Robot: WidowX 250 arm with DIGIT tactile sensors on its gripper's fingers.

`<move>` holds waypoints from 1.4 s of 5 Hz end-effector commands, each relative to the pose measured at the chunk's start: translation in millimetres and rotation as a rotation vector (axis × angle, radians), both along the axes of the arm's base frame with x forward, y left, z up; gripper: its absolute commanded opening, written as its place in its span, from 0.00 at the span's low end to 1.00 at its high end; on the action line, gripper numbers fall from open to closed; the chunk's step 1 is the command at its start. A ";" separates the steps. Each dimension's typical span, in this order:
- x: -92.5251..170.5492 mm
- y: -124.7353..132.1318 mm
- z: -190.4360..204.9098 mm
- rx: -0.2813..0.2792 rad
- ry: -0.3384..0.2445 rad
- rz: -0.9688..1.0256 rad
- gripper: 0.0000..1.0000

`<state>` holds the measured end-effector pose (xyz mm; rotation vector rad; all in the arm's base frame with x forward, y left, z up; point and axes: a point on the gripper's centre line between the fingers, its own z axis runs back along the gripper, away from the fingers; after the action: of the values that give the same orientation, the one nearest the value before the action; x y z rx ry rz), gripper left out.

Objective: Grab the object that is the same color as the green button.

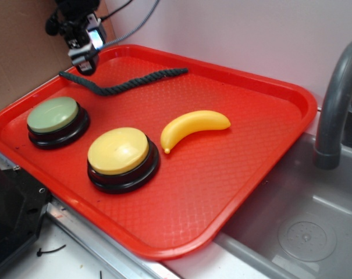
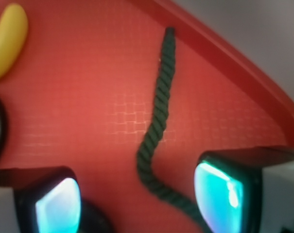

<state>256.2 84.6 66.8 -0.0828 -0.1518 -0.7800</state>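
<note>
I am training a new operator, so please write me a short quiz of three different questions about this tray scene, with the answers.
1. True or false: the gripper is already shut on the green rope.
2. Multiple choice: what lies nearest the yellow button? A) the banana B) the faucet C) the cardboard
3. Fill in: the green button and the rope both rest on the red ____.

Key:
1. False. In the wrist view the fingers stand apart with the rope passing between them.
2. A
3. tray
</note>
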 end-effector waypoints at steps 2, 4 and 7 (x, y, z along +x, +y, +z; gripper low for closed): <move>16.9 -10.7 -52.2 0.014 0.027 -0.085 1.00; 13.8 -12.2 -52.4 0.049 0.022 -0.076 0.00; 13.5 -9.3 -45.2 0.053 0.019 -0.050 0.00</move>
<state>266.9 82.7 15.6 -0.0601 -0.0984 -0.8257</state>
